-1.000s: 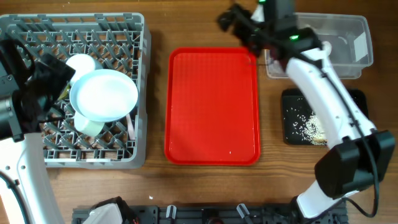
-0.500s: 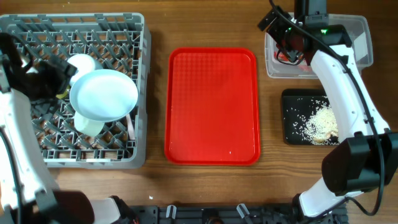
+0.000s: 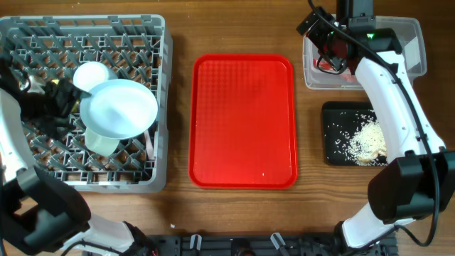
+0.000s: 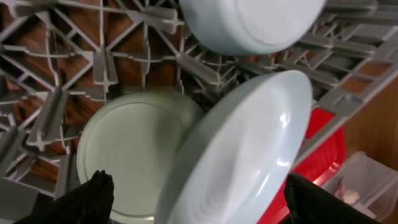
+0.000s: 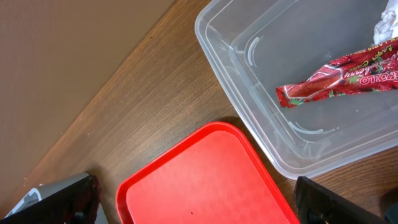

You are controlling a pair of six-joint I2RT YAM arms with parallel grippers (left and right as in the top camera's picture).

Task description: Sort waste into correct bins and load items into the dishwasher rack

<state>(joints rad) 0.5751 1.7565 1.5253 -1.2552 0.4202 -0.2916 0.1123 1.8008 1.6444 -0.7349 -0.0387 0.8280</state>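
Right claw [image 5: 199,202] wide, empty — red wrapper [image 5: 336,78] ahead-right of it, lying in clear tub [image 5: 242,106]; red tray [image 5: 205,174] close beside, on wooden surface [image 5: 143,81]. Left claw [image 4: 196,199] wide too — pale-blue plate [image 4: 249,155] just ahead, tilted in grey rack [image 4: 106,65].

Rack [image 3: 106,32] left, plate [image 3: 119,108] and bowls [image 3: 92,73] in it. Serving tray [image 3: 242,121] centre. Tub [image 3: 416,43] right rear, wrapper [image 5: 339,78] inside. Shallow bin [image 3: 334,117] before tub, rice [image 3: 366,139] in it.
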